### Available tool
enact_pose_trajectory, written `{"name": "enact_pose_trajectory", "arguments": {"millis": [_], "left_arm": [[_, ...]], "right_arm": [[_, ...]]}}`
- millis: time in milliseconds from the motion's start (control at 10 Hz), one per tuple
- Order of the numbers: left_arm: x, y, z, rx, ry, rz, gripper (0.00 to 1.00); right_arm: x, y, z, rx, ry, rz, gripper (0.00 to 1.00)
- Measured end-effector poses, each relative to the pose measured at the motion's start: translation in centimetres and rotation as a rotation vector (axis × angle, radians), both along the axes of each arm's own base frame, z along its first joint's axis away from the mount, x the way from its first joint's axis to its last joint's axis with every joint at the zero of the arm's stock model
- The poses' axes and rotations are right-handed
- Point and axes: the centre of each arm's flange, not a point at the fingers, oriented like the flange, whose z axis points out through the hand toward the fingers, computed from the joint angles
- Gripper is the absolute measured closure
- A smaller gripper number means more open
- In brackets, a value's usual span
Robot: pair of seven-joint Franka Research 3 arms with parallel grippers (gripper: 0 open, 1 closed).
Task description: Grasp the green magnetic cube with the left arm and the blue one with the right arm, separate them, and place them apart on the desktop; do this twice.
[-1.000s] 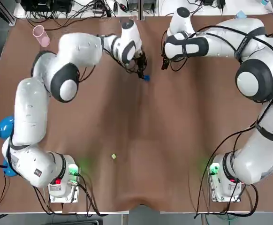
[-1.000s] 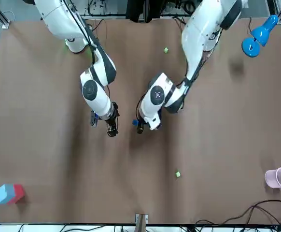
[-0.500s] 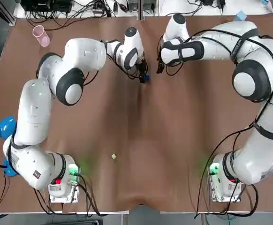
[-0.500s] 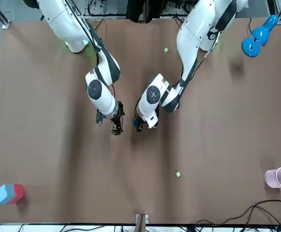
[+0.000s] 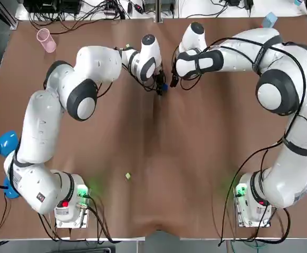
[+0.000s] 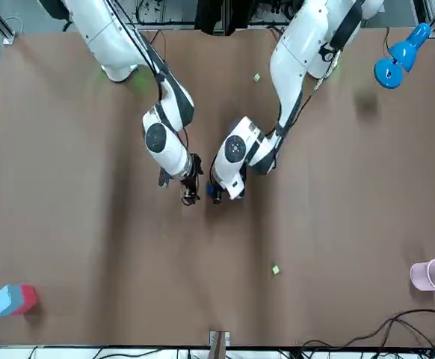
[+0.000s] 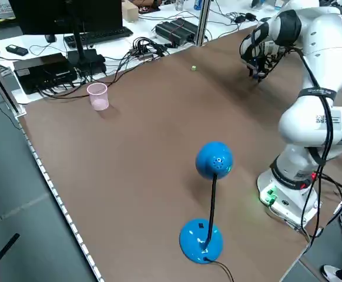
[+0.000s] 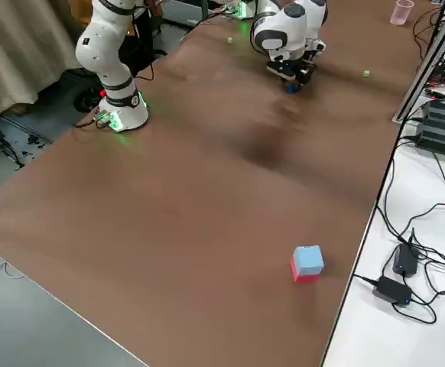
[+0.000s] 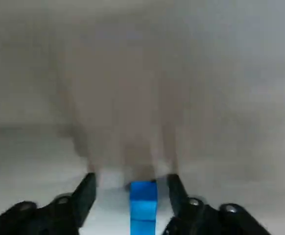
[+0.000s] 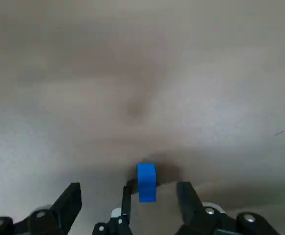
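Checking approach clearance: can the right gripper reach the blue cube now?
Probably yes: the right gripper is open, the blue cube lined up between its fingers. The left gripper, also open, straddles it, so room is tight.

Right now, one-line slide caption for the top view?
Left gripper and right gripper, both open, poised at the blue cube on the far side of the brown table.

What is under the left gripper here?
A blue cube stands on the table between the left gripper's open fingers. The right gripper, also open, is close beside it. Two small green cubes show on the table, away from the grippers.
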Motion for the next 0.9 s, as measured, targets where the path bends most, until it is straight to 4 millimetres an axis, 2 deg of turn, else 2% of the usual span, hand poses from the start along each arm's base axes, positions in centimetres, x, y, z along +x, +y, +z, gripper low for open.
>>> {"name": "enact_pose_trajectory", "arguments": {"millis": [300, 400, 500, 900], "left_arm": [[0.28, -0.02, 0.28, -0.004, -0.008, 0.001, 0.54], [0.37, -0.05, 0.40, -0.006, -0.011, -0.001, 0.71], [0.36, -0.07, 0.41, -0.006, -0.012, -0.006, 0.76], [0.62, 0.13, 0.58, -0.007, -0.018, -0.024, 0.76]], "right_arm": [[0.21, -0.11, 0.07, 0.001, -0.002, -0.004, 0.10], [0.22, -0.14, 0.05, 0.001, -0.001, -0.005, 0.10], [0.23, -0.15, 0.04, 0.001, -0.001, -0.005, 0.10], [0.24, -0.16, 0.01, 0.001, -0.001, -0.005, 0.11]]}}
